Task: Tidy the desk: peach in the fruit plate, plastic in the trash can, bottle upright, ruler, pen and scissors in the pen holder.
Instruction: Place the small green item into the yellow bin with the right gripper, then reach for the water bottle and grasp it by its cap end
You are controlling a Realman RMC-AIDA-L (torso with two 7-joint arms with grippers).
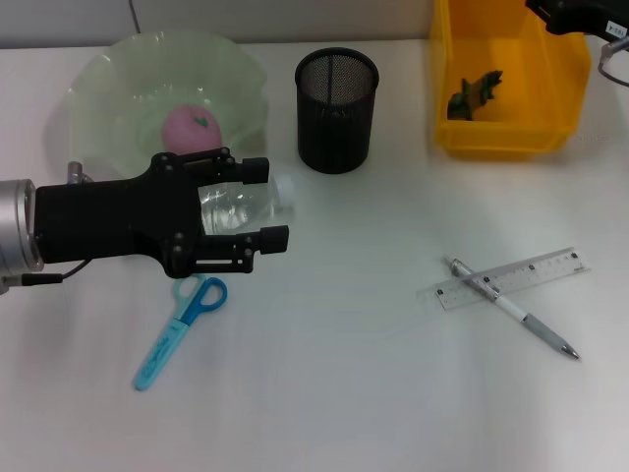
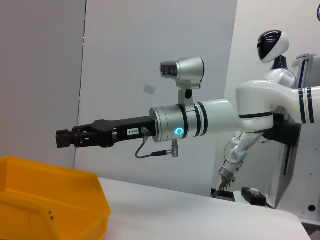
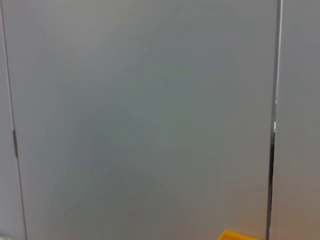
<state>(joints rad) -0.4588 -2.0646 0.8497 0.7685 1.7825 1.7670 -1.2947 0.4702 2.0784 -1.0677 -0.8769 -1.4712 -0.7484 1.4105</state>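
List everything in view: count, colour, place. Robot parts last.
plate: 1, pale green, far left of desk
peach: 1, pink, in the plate
bottle: 1, clear, white cap, lying on its side near the plate, below the left gripper
pen holder: 1, black mesh, far centre, upright
bin: 1, yellow, far right
plastic: 1, dark green, inside the bin
scissors: 1, blue, near left, flat on desk
ruler: 1, clear, right of centre, flat on desk
pen: 1, white and grey, lying across the ruler
desk: 1, white
left gripper: 1, black, raised above the bottle
right gripper: 1, black, raised over the bin
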